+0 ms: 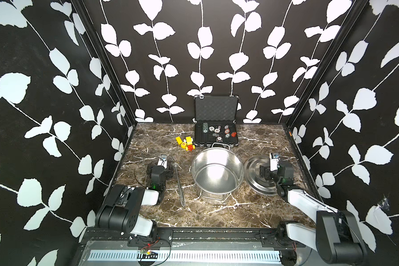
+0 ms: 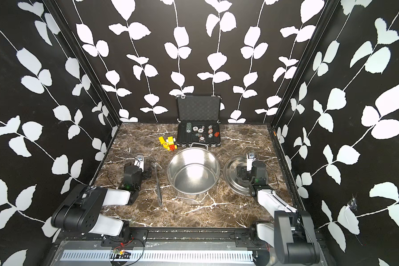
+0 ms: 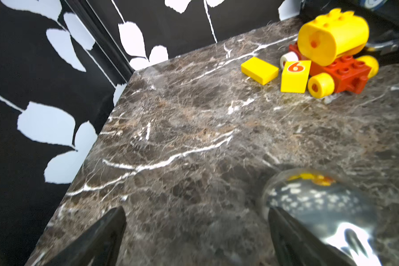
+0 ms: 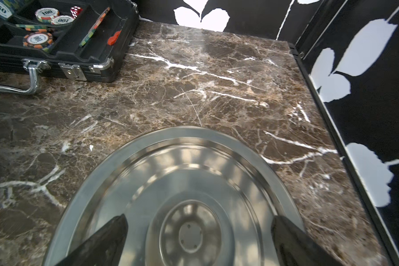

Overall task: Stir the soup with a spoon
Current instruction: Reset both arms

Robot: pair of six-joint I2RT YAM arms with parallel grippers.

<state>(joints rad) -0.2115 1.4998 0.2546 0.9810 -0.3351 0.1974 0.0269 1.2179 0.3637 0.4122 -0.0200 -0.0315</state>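
The left gripper hangs low with its jaws spread and empty, and the ladle lies flat just at its 3 o'clock, which is 9 o'clock of the pot. The right gripper, jaws likewise released, hovers over the lid at the pot's 3 o'clock; the pot shows bare steel inside. Beyond it, toy bricks sit at 11 o'clock and an open poker-chip case at 12.
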